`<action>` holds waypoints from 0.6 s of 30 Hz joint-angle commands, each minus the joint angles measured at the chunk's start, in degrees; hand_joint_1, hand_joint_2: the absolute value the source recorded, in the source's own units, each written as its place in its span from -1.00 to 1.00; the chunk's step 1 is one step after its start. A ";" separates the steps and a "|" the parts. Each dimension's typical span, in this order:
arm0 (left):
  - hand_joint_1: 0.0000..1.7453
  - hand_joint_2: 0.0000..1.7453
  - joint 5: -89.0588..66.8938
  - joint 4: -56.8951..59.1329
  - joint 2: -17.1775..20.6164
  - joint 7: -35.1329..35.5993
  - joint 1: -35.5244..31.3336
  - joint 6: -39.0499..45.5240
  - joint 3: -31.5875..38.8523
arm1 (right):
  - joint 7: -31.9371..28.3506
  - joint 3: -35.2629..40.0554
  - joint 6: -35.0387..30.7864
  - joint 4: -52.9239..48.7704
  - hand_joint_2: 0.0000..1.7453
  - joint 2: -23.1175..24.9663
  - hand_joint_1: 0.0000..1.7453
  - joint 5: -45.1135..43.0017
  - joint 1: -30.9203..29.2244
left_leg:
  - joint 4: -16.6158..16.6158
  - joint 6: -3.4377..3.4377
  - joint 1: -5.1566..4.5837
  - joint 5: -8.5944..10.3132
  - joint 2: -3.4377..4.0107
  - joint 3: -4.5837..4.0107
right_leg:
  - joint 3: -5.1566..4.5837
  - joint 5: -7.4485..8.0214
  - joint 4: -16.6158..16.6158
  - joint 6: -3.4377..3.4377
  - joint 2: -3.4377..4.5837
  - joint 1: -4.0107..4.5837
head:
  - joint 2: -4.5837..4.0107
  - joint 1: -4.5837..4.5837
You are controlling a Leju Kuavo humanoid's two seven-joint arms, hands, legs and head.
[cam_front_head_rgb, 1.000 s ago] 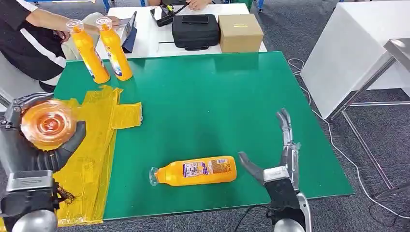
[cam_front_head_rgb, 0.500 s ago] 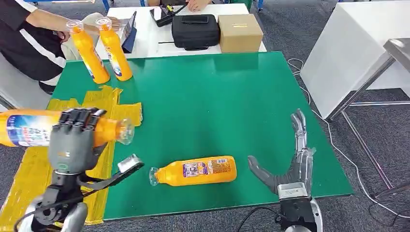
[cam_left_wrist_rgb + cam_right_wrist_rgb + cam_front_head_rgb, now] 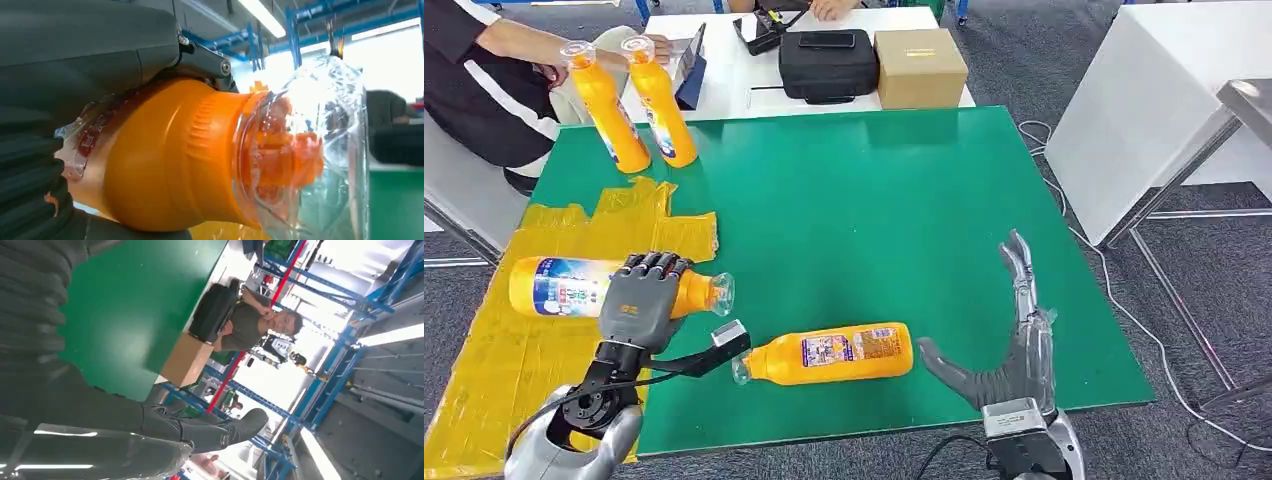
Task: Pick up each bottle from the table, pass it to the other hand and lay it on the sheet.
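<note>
Right hand [image 3: 1009, 345] is hovering at the near edge of the green table [image 3: 904, 200], fingers spread wide and holding nothing. Just to its left the lying bottle [image 3: 829, 353] is resting on its side, long axis running left-right across the table, clear cap pointing toward the robot's left and flat base facing the open right palm (so the right hand is the nearer one, w/ the base just beside its thumb).

Left hand [image 3: 639, 305] is wrapping its fingers over the neck end of a second bottle, the held bottle [image 3: 574, 288], wrist camera sticking out toward the lying bottle's cap. In the left wrist view the orange shoulder and clear cap [image 3: 305, 155] are poking out past the grip. This held bottle is also lying roughly level, long axis left-right, cap pointing right toward table centre, body stretching out over the yellow sheet [image 3: 514, 350]. It's not touching the sheet yet, still well above it.

Judging by that, the laying-down step is still under way; next the hand needs to go lower.

Farther back, two upright bottles [image 3: 629, 100] are standing side by side at the far left corner, approx beside a person's arm [image 3: 514, 45].
</note>
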 commanded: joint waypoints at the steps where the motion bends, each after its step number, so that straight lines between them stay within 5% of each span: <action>1: 0.94 1.00 3.08 10.02 -1.13 -0.29 -4.51 -0.41 -1.20 | 0.17 2.12 0.54 0.51 1.00 -1.31 -1.00 0.31 -1.12 | -0.03 -0.14 0.04 -0.05 -0.22 0.17 | 0.23 -0.06 -0.07 -0.04 0.00 0.01 | 0.00 -0.02; 9: 0.82 1.00 5.62 10.45 -0.79 0.57 -4.44 -1.48 -0.38 | 0.37 3.90 3.06 0.59 1.00 -1.72 -1.00 1.75 -2.58 | -0.03 -0.13 0.02 -0.03 -0.10 0.11 | 0.12 -0.02 -0.04 -0.05 0.09 0.00 | 0.00 0.00; 17: 1.00 1.00 8.10 16.36 -1.23 1.24 -4.78 -3.06 0.28 | 0.93 4.58 6.24 1.85 1.00 -1.53 -1.00 2.31 -3.88 | -0.08 -0.15 0.03 -0.04 -0.08 0.20 | 0.22 -0.02 -0.09 -0.06 0.12 0.01 | 0.02 -0.02; 18: 0.84 1.00 8.23 16.72 -1.26 1.31 -4.93 -3.17 0.25 | 1.01 4.49 6.45 1.86 1.00 -1.42 -1.00 2.43 -3.87 | -0.07 -0.11 0.02 -0.02 -0.07 0.14 | 0.16 -0.01 -0.07 -0.04 0.08 0.00 | 0.00 0.00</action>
